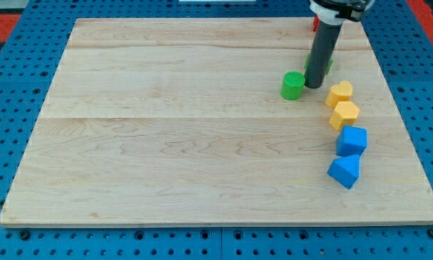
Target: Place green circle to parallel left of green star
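Note:
The green circle (292, 85) is a short cylinder standing on the wooden board (166, 144) at the upper right. My tip (314, 86) rests on the board just to the circle's right, touching or almost touching it. The green star (330, 65) is mostly hidden behind the rod; only green slivers show at the rod's left and right edges, up and to the right of the circle.
A red block (315, 23) peeks out behind the rod near the board's top edge. A yellow heart (339, 92) and a yellow hexagon (344, 114) lie to the tip's lower right. Below them are a blue cube-like block (352, 140) and a blue triangle (344, 171).

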{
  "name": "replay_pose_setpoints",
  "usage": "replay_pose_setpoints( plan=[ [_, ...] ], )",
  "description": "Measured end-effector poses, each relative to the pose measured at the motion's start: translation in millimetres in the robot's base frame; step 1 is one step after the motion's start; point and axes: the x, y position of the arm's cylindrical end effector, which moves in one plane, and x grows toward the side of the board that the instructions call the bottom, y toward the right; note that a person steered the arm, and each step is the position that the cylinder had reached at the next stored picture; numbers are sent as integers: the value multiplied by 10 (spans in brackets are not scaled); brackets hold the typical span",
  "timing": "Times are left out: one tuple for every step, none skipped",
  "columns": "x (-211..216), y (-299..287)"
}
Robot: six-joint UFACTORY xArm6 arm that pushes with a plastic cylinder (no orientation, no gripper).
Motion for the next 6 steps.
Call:
replay_pose_setpoints(
  plan=[
    [232,238],
    [103,-365],
    [-57,-832],
    [-114,-961],
    [-230,-1137],
    [-333,-1096]
  ],
)
